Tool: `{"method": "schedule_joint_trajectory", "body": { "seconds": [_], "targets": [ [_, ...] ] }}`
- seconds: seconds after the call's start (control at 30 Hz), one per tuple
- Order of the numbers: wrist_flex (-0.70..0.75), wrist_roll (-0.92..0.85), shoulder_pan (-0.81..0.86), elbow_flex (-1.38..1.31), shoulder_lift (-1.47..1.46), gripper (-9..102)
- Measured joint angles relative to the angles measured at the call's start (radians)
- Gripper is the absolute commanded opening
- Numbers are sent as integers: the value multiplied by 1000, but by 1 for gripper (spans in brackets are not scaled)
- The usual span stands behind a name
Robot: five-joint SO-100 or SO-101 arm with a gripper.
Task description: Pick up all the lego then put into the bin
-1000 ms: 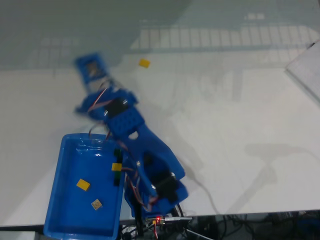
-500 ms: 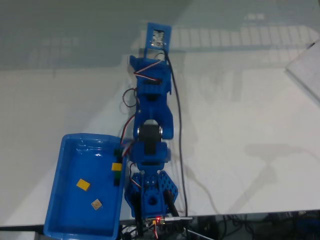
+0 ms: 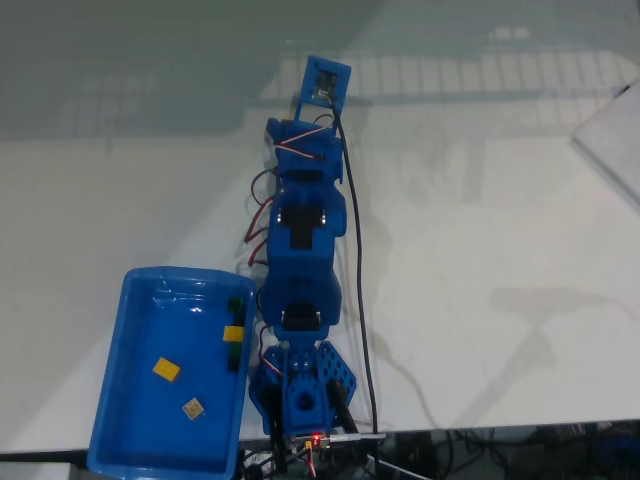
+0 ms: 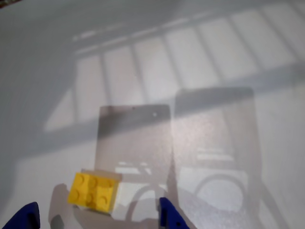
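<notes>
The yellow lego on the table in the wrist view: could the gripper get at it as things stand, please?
Probably yes. The yellow lego lies on bare table between the open gripper's two blue fingertips, with nothing in between.

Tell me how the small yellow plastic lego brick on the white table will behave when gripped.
The small yellow plastic lego brick looks rigid, so it probably won't deform. Lying flat and studs-up on the white table, it shouldn't roll. Being tiny and smooth-sided, it may slide or twist between the gripper fingertips.

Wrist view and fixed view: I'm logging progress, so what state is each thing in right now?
Gripper: open, fingertips either side of a brick.
Brick on the table: loose, studs up, not gripped.
Bin: upright beside the arm's base, holding bricks.
Bricks in the bin: lying on its floor.
</notes>
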Motion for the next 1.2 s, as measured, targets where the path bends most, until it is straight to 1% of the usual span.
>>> {"method": "schedule_joint_trajectory", "body": {
  "seconds": [0.27, 0.4, 0.7, 0.83, 0.97, 1.2],
  "targets": [
    [3, 115, -9, -100, -86, 31],
    [66, 133, -17, -152, -124, 29],
    [233, 91, -34, -290, -179, 26],
    [261, 48, -37, -301, -179, 23],
    [281, -5, -38, -305, -179, 22],
    [290, -43, -41, -311, -184, 20]
  ]
}}
